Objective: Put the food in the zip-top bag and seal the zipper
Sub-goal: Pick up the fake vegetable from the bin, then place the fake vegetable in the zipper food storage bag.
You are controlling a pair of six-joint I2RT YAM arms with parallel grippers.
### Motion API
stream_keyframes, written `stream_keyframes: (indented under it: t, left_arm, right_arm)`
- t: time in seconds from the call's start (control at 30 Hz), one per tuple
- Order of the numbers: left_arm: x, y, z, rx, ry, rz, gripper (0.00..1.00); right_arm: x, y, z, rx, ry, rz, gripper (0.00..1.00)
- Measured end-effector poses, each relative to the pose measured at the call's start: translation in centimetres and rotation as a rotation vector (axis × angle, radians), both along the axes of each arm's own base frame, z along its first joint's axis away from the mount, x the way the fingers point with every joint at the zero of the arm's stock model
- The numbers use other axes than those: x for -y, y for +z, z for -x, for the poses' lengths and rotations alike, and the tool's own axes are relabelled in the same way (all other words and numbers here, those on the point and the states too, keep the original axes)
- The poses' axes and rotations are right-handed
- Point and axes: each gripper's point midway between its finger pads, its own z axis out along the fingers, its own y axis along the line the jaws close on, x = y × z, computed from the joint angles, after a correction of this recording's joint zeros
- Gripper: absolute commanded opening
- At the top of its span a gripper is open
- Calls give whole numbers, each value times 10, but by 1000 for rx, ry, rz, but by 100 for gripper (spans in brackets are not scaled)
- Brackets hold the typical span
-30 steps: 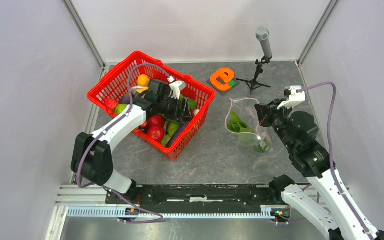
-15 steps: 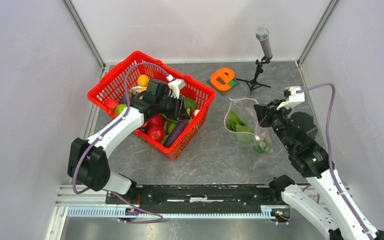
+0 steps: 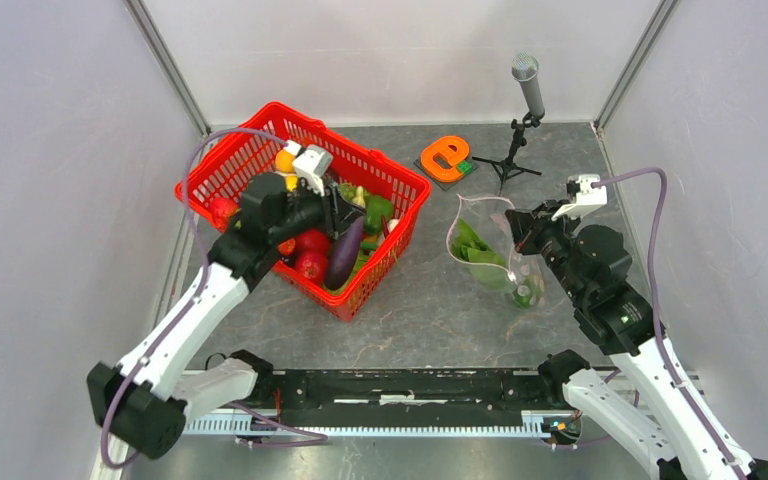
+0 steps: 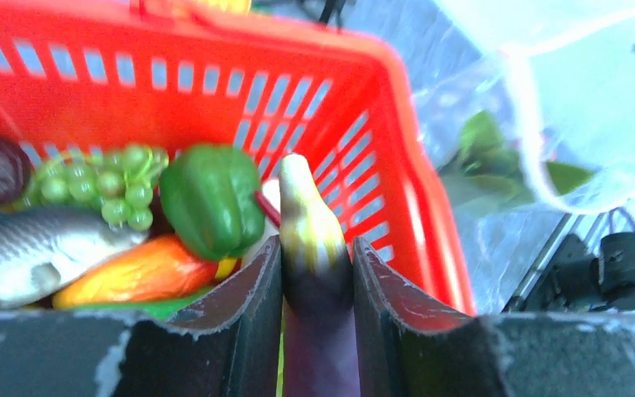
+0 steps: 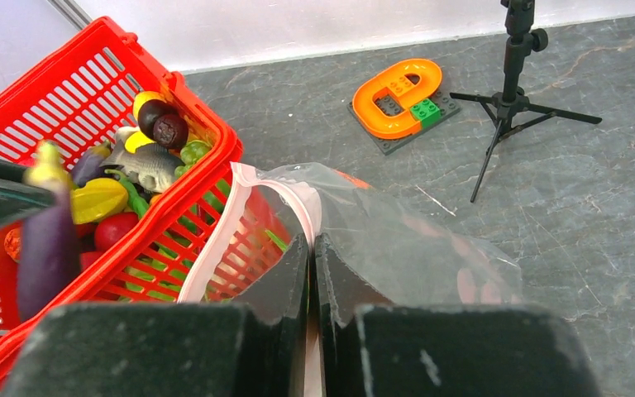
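A grey, stone-patterned tabletop [image 3: 410, 310] is sitting between pale walls. At its 10 o'clock, the left pincer [image 4: 316, 250] is clamping a purple eggplant [image 3: 346, 252] between its fingers, above the red basket [image 3: 388, 258] of toy produce. At 3 o'clock from the basket, the zip-top bag [image 3: 490, 215] is standing with its mouth open and a leafy green vegetable [image 3: 472, 246] lying inside. The right pincer [image 5: 312, 252], fingers nearly together, is pinching the zipper [image 5: 215, 248] along the bag's mouth edge.
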Motion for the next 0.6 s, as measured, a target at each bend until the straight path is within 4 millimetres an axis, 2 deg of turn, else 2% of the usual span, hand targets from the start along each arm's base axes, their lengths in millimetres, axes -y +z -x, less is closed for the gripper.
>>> stream_keyframes:
  t: [0.17,0.3,0.6]
  left_arm:
    - [-1,71,16,248,-11,195,7]
    - [0,116,28,393,-44,298,7]
    - [3,195,63,653,-168,584,4]
  right_arm:
    - [-2,-3,-1,-2,4,-13,10]
    - [-5,-4,-1,-4,16,-23,10]
    - [-14,-8,-1,-14,53,-54,10]
